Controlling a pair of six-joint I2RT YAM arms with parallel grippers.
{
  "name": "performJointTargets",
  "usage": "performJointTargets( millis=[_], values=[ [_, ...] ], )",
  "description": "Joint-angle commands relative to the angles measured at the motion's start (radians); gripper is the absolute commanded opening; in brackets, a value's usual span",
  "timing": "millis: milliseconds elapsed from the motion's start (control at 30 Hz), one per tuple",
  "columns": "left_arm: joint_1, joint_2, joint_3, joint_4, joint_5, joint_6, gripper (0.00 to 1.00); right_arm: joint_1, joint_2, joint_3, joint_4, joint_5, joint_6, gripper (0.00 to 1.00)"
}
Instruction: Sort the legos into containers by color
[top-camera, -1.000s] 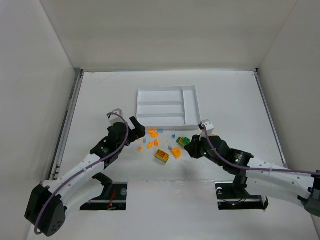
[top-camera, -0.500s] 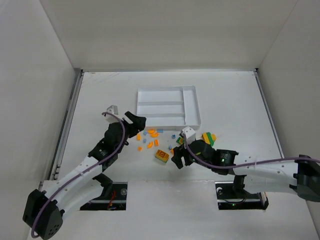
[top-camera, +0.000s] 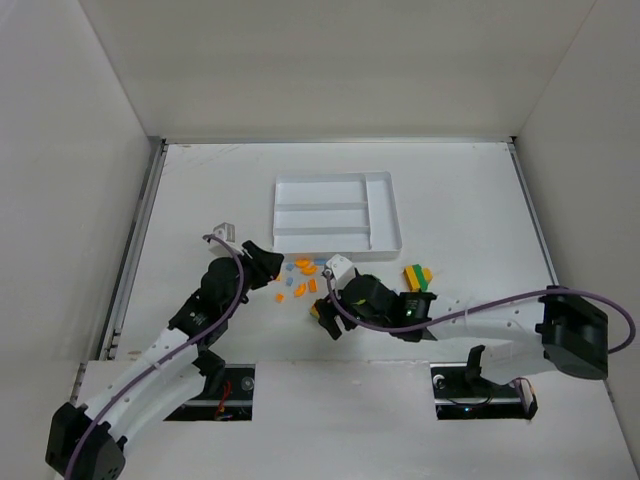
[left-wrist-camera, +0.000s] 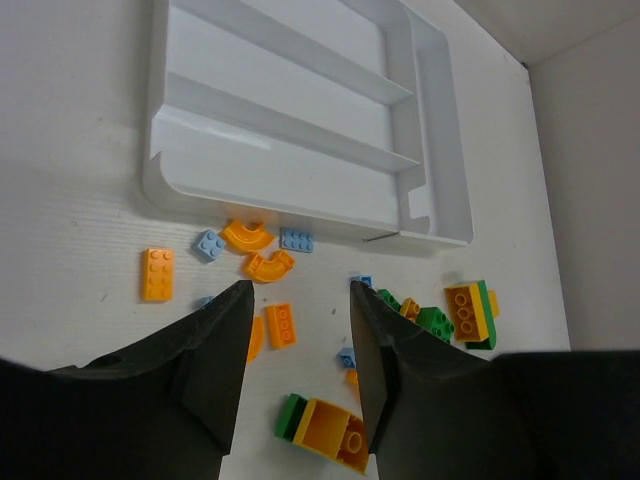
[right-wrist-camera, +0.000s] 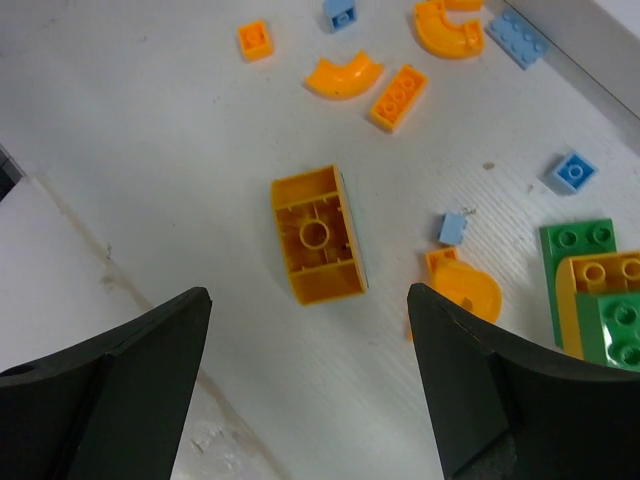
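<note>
The legos lie scattered in front of the white tray (top-camera: 278, 210) (left-wrist-camera: 260, 205), whose slots hold nothing. Orange curves (left-wrist-camera: 247, 235), light blue bits (left-wrist-camera: 297, 240) and an orange brick (left-wrist-camera: 158, 273) show ahead of my left gripper (top-camera: 266, 262) (left-wrist-camera: 300, 298). It hovers open, its jaws fairly narrow, over a small orange brick (left-wrist-camera: 280, 325). My right gripper (top-camera: 333, 312) (right-wrist-camera: 310, 292) stands wide open just short of an upside-down yellow brick (right-wrist-camera: 318, 235). An orange quarter-round (right-wrist-camera: 465, 290) lies by its right finger.
A green and yellow stack (top-camera: 418, 276) (right-wrist-camera: 595, 290) (left-wrist-camera: 468, 310) rests on the table right of the pile. A yellow block with a green side (left-wrist-camera: 330, 430) lies near the left fingers. White walls enclose the table; both arms reach in from the near edge.
My right gripper opened, left the green and yellow stack on the table and swung left over the yellow brick. My left gripper's jaws narrowed and it shifted slightly.
</note>
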Motion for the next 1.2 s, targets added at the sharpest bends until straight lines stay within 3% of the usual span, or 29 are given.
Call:
performJointTargets(
  millis=[0, 200, 400, 567, 700, 967, 1167],
  values=[
    [0.024, -0.041, 0.018, -0.087, 0.021, 0.024, 0.41, 0.005, 0.054, 0.053, 0.102, -0.028, -0.036, 0.84],
    [0.010, -0.070, 0.017, -0.149, 0.030, 0.021, 0.43, -0.006, 0.132, 0.064, 0.123, -0.032, -0.037, 0.79],
    [0.007, -0.056, -0.002, -0.139, 0.044, 0.010, 0.44, -0.026, 0.180, 0.068, 0.184, -0.017, -0.024, 0.66],
    [-0.001, -0.050, -0.011, -0.112, 0.059, 0.003, 0.44, -0.043, 0.206, 0.073, 0.204, -0.014, -0.009, 0.38],
    [-0.005, -0.056, 0.003, -0.103, 0.061, 0.004, 0.45, -0.062, 0.174, 0.067, 0.211, -0.014, 0.029, 0.25],
    [-0.018, -0.094, 0.045, -0.008, 0.045, -0.013, 0.39, -0.194, -0.021, 0.050, 0.223, -0.006, 0.287, 0.21],
    [-0.094, -0.068, 0.057, 0.100, 0.038, -0.016, 0.35, -0.279, -0.079, 0.051, 0.263, -0.008, 0.473, 0.21]
  ],
)
